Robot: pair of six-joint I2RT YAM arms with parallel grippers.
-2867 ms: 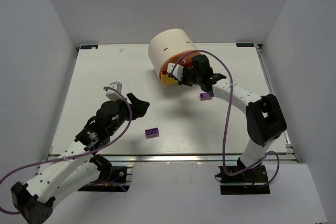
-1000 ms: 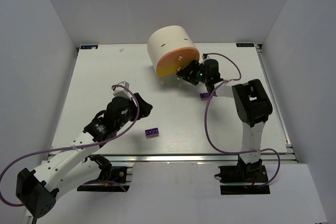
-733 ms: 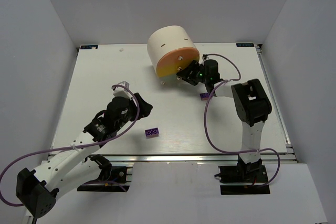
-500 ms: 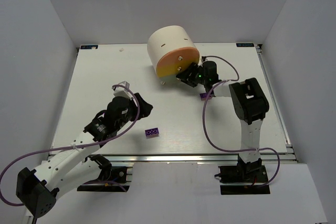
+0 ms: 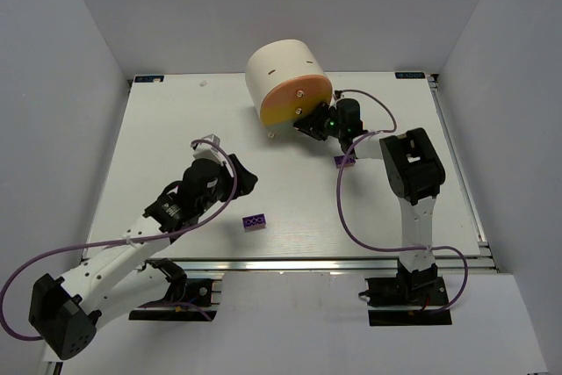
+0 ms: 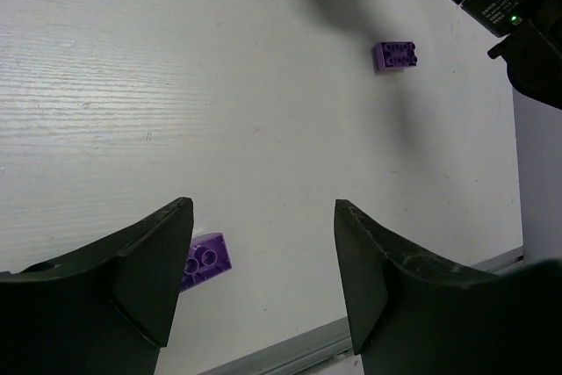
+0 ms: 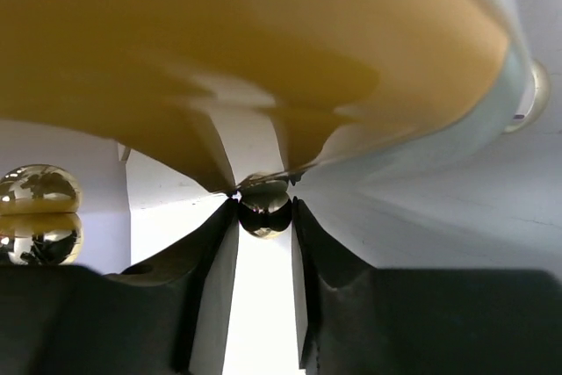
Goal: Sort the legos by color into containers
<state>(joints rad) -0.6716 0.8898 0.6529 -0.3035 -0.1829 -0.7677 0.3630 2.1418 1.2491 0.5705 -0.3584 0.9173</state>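
**Lego sort: right pincer on a cabinet knob**

Cabinet (image 5: pixel 283 72): cream, at the far middle of the worktop (image 5: pixel 176 129), drawer fronts turned toward the arms.
Right pincer (image 7: pixel 265 202): narrowed on the lowest knob (image 7: pixel 265 212) of three, one finger touching each side. A yellow-orange drawer front (image 7: pixel 219 41) fills the view above it.
Left pincer (image 6: pixel 263 217): wide, hovering above the worktop.
Two purple legos on the worktop: near lego (image 6: pixel 204 261) just beside the left pincer's finger; far lego (image 6: pixel 396 54) close to the right arm, short of the cabinet.
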